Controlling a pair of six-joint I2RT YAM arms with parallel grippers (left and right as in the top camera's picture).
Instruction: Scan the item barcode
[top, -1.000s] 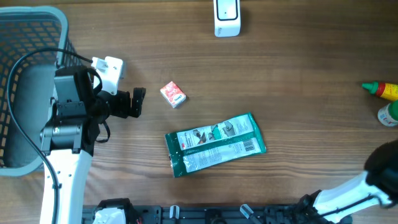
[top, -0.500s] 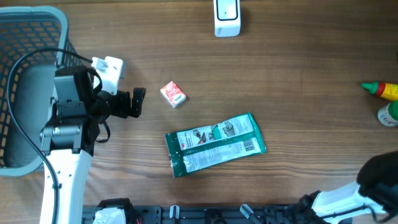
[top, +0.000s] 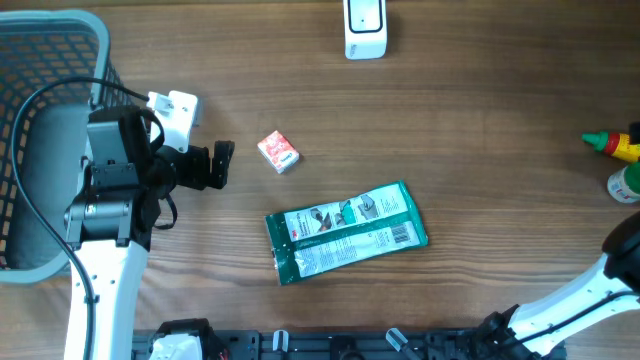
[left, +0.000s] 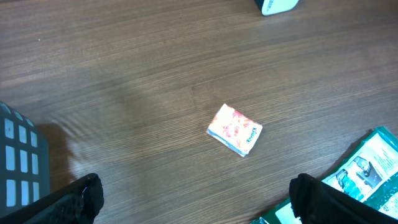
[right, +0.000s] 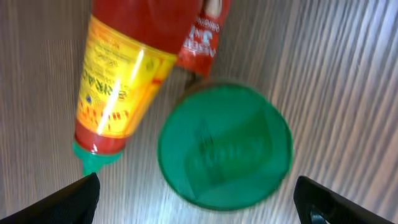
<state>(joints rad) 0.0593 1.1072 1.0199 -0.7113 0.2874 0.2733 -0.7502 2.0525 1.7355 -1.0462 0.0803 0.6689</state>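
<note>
Packet (top: 346, 232): flat on your worktop (top: 480, 110), just 6 o'clock of centre.
Box (top: 279, 152): 10 o'clock of packet.
Scanner (top: 365, 28): 12 o'clock edge.
Left hand (top: 222, 163): yours is spread, empty, 9 o'clock of box.
Right hand (right: 199, 202): spread over bottle (right: 118, 81) and lid (right: 224, 146), 3 o'clock edge.

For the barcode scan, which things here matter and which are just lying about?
Job: white scanner; green-lidded jar, the likely item, under the open right gripper.
Lying about, it seems: green pouch; grey basket; red sauce bottle; small red-and-white packet.
</note>
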